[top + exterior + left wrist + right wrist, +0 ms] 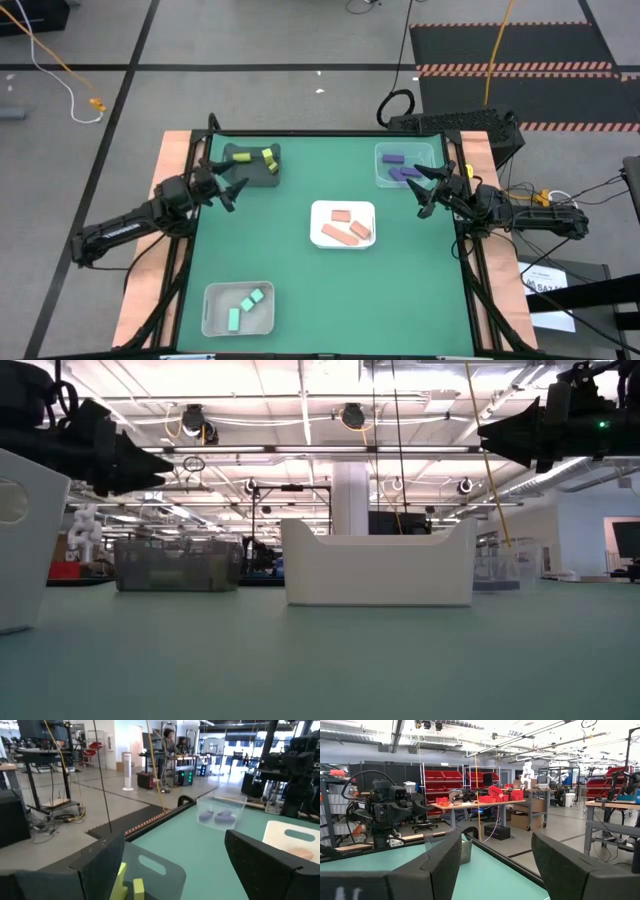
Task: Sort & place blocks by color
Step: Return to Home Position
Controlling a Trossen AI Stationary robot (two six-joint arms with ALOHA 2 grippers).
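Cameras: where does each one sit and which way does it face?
High view: above the table, looking straight down; both arms show, left gripper near the dark grey tray, right gripper by the clear tray.
Low view: table-top height, facing the room across the white tray; both arms at top.
Left wrist view: past its own open fingers toward yellow blocks and the clear tray.
Right wrist view: past its own open fingers, over the table's edge into the room.
Shared: high and left wrist views show the purple blocks.
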